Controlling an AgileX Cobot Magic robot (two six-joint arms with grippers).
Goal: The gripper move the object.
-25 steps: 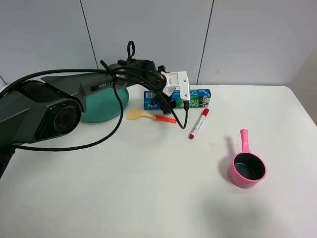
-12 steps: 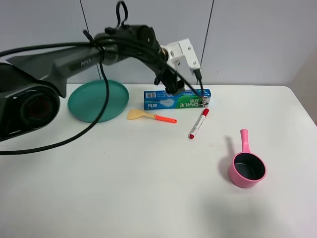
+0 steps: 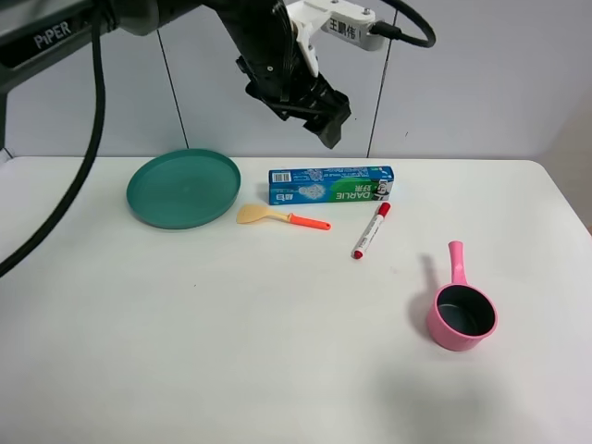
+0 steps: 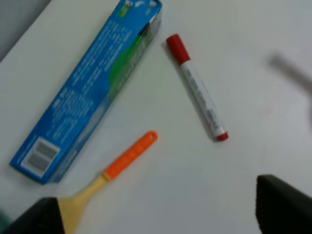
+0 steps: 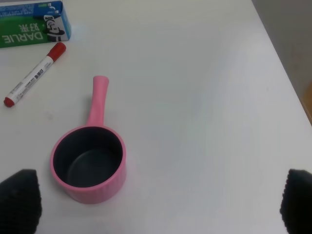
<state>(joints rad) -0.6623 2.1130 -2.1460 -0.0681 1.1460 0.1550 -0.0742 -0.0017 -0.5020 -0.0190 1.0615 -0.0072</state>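
We begin with the jaws of the left gripper (image 3: pixel 326 116). In the left wrist view their dark tips sit at the two lower corners of the picture, so they stand wide apart with nothing between them. The right gripper (image 5: pixel 158 204) is spread even wider over bare table (image 3: pixel 231 370), with a pink saucepan (image 5: pixel 90 163) ahead of it. We cannot find that arm in the high view.

The left gripper hangs high above the far side of the table. The toothpaste carton (image 3: pixel 331 184) lies flat below it and well apart from it. In the wrist view the carton runs slantwise ahead of the jaws and touches neither tip.

We judge the step in hand to be the move up away from the carton. To pick it up, we would turn the wrist until the jaws cross the carton's narrow width. Then we would lower over its middle and close on the two long sides, so that it lifts level.

Two neighbours need care. The yellow spatula (image 3: pixel 281 217) lies just beside the carton's near long side, and its orange handle points toward the marker (image 3: pixel 370 229). The marker's red cap sits close to the carton's right end. A tip coming down on the near side could catch either one. The green plate (image 3: pixel 183 188) lies to the left, clear of the carton.
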